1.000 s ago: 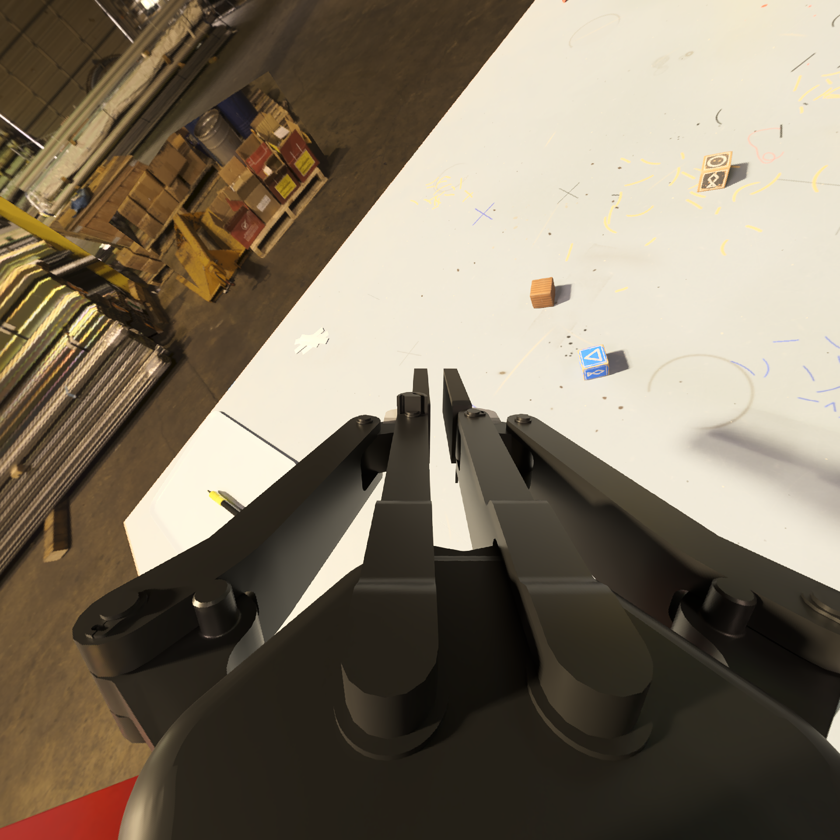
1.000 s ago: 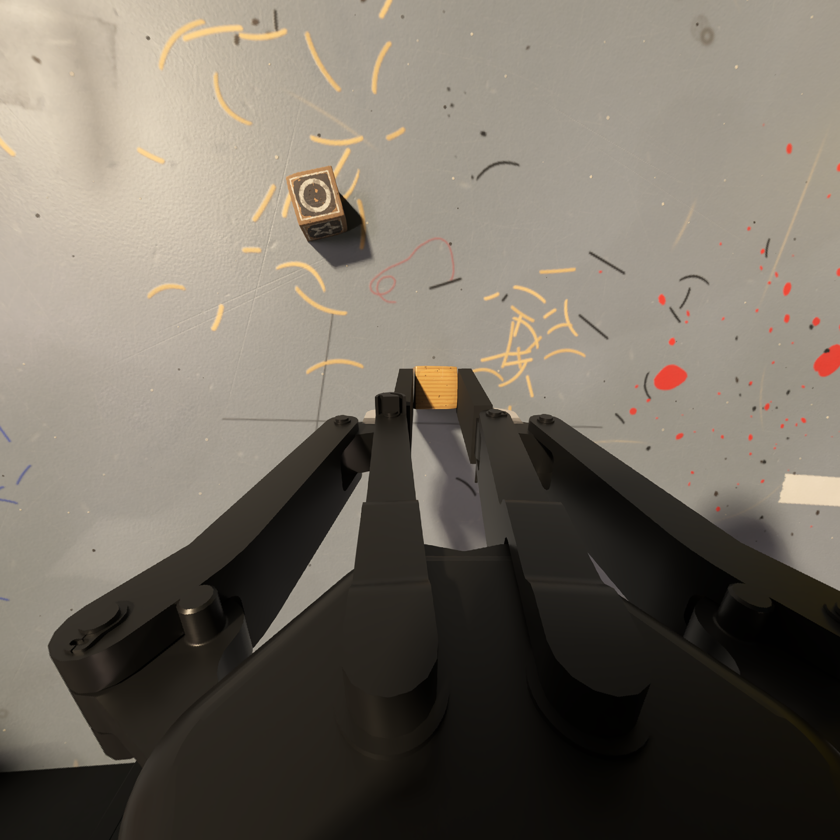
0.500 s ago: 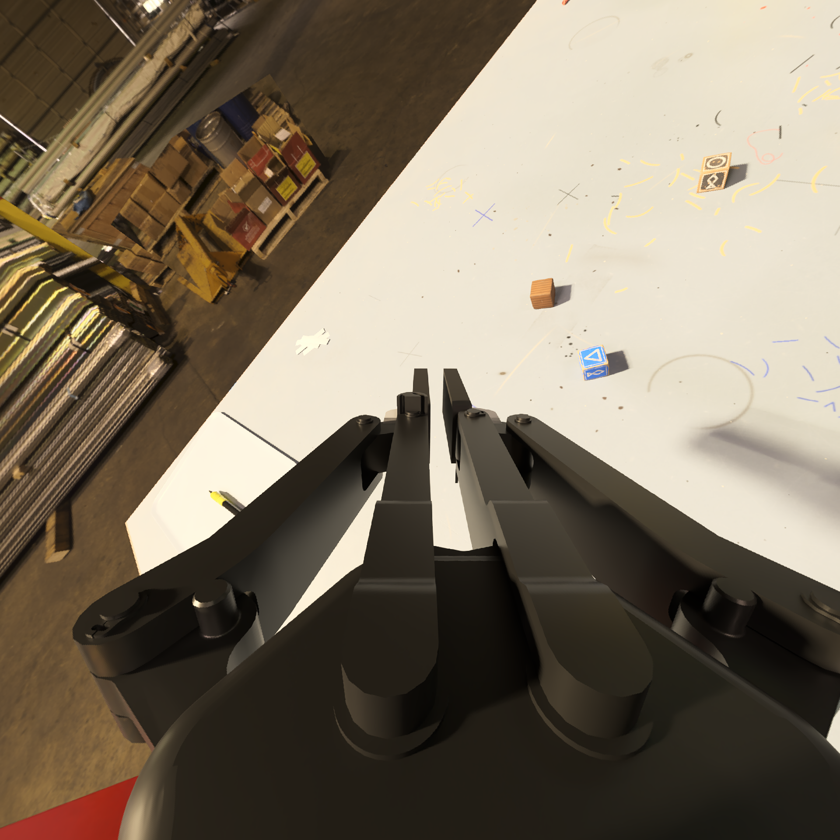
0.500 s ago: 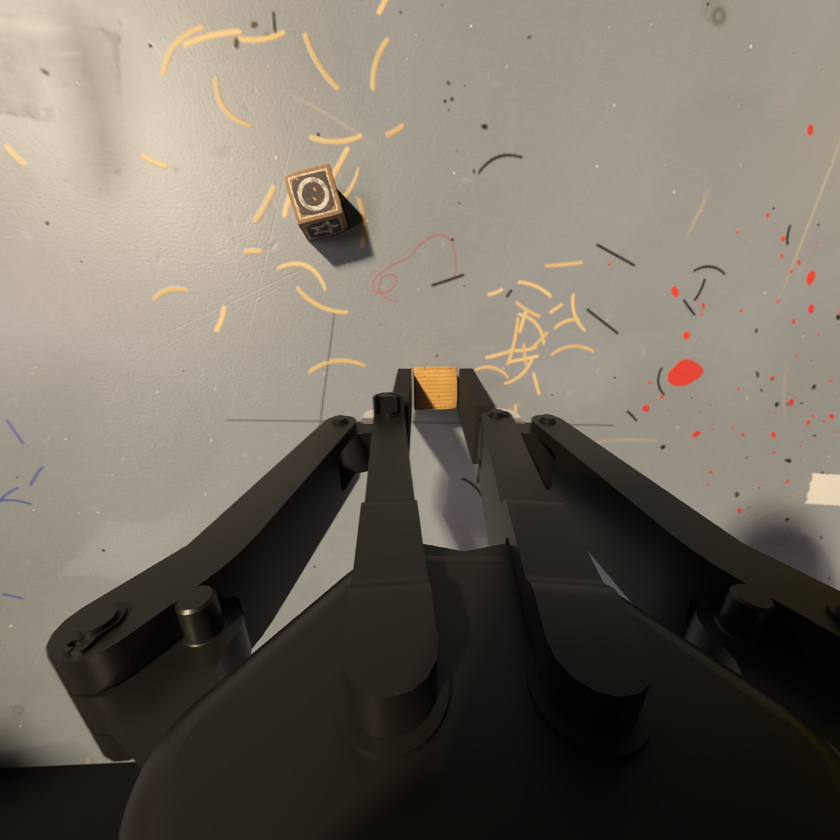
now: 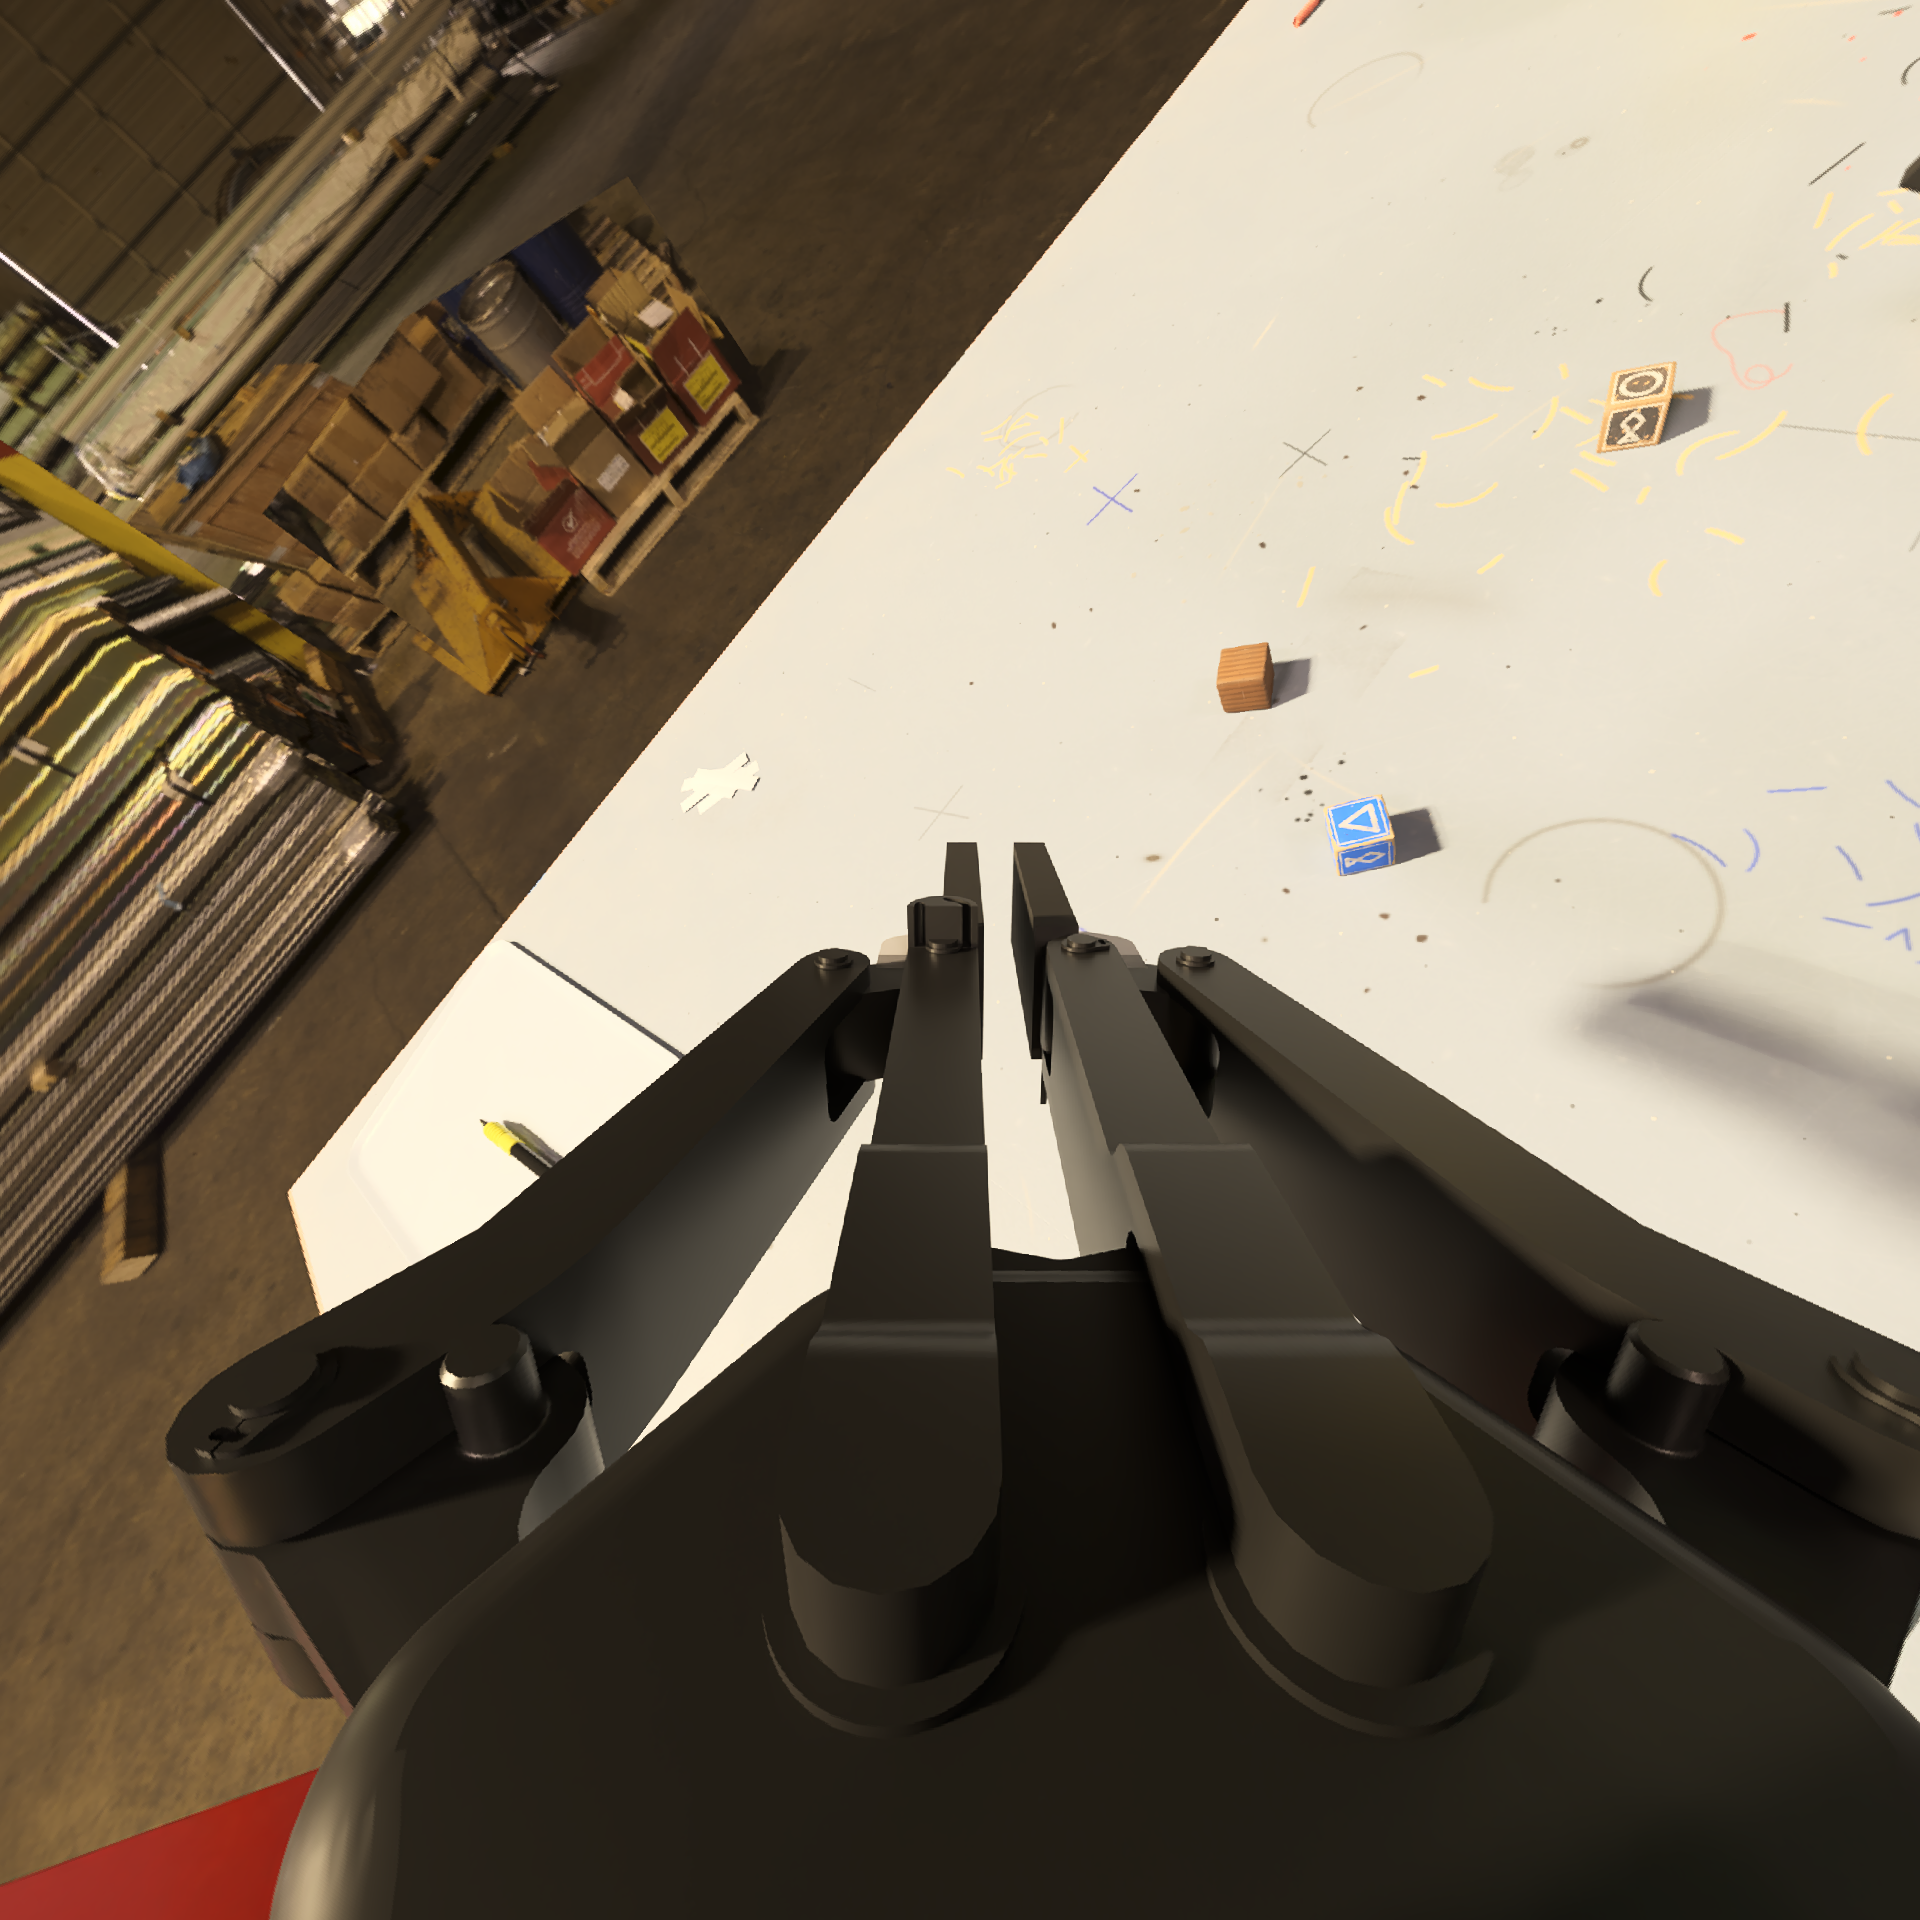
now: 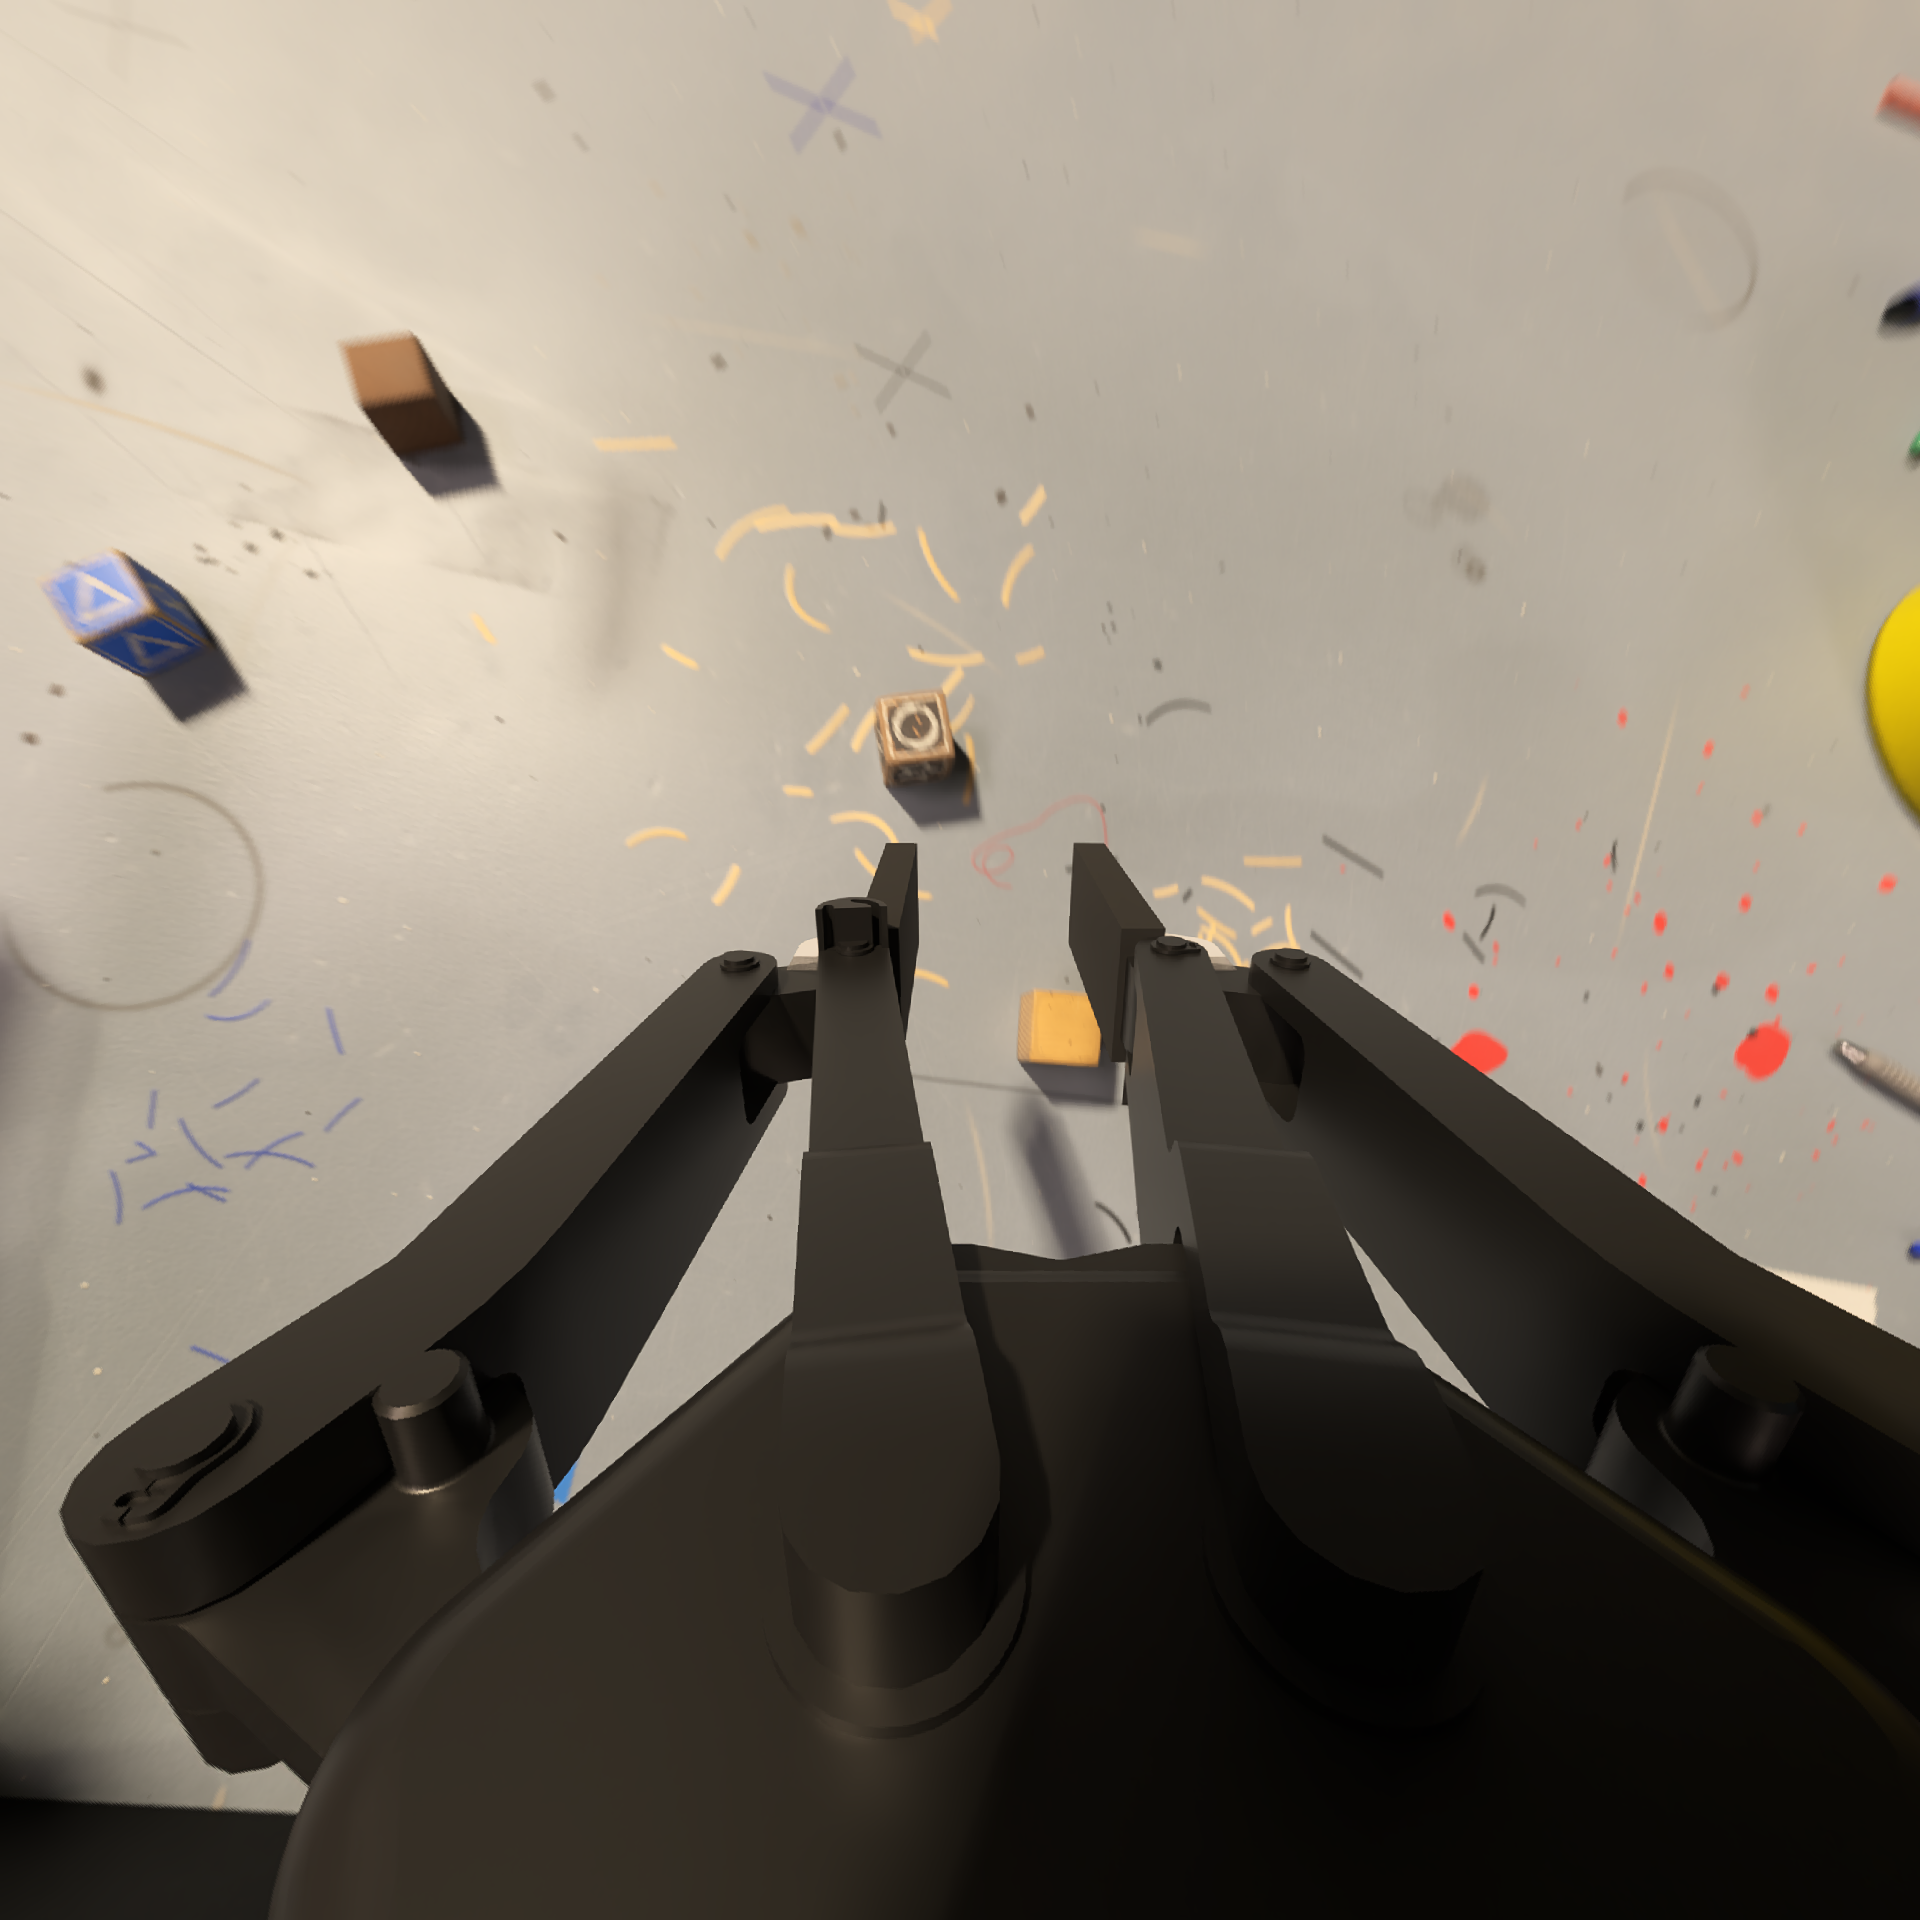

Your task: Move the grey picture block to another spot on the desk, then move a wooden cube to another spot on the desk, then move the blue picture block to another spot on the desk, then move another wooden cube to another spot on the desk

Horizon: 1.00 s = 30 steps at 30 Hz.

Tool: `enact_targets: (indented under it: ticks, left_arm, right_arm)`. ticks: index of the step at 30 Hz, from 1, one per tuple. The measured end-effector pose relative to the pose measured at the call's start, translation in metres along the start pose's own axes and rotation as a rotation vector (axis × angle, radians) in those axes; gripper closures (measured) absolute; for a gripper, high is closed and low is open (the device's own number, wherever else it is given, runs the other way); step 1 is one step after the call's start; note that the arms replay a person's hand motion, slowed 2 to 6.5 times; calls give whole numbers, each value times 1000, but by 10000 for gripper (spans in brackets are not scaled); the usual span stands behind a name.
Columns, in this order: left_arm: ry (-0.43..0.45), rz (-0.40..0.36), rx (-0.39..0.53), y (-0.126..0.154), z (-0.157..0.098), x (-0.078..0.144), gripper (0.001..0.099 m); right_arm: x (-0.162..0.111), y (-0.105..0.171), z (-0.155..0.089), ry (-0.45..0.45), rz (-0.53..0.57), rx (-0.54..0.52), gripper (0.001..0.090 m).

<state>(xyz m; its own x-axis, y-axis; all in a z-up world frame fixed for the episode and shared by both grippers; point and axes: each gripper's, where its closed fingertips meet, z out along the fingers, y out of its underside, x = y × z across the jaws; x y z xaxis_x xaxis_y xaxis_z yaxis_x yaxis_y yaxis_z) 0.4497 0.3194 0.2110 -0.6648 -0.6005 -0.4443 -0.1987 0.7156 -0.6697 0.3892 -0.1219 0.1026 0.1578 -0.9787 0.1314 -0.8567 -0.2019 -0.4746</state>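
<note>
Right gripper [image 6: 992, 894]: jaws stand apart with nothing between them. A light wooden cube [image 6: 1058, 1027] sits on the desk [image 6: 1351, 416] below the fingers, in the centre of the right wrist view, close beside the right-hand finger; whether it touches that finger cannot be told. The view is blurred.

Left gripper [image 5: 995, 883]: fingers drawn nearly together with only a narrow gap, gripping nothing, poised near the desk's edge.

Task items as found:
- Grey picture block [image 6: 914, 736] — just above the right gripper's fingertips in the frame, among orange strokes; upper right in the left wrist view.
- Blue picture block [image 6: 130, 621] — far left of the right wrist view; in the left wrist view it lies right of and just beyond the fingertips [image 5: 1359, 834].
- Darker wooden cube [image 6: 403, 393] — upper left in the right wrist view; beyond the blue block in the left wrist view.

Judgement: the light cube appears set down, so the blue picture block is likely next. It lies well to the left of the right gripper, whereas the left gripper appears nearer. Being a cube, it has no long axis to favour.

A yellow object [image 6: 1896, 717] intrudes at the right edge.
</note>
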Motion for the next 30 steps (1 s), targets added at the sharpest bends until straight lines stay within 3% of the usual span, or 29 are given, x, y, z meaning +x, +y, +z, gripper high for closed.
enact_targets:
  ticks: [7, 14, 18, 23, 30]
  left_arm:
    - [-1, 3, -5, 0, 1, 0, 908]
    - [-2, 10, -13, 1, 1, 1, 908]
    - [-2, 13, -15, 1, 1, 2, 907]
    - [-4, 16, -14, 1, 0, 2, 908]
    - [-5, 17, -7, 0, -3, 3, 908]
  right_arm:
    - [-50, -53, -36, -37, -168, 222, 509]
    - [-122, -87, -52, -175, -352, 364, 470]
    - [-160, -94, -48, -279, -406, 375, 462]
    - [-197, -98, -33, -389, -394, 335, 434]
    - [-236, -97, 1, -455, -375, 257, 419]
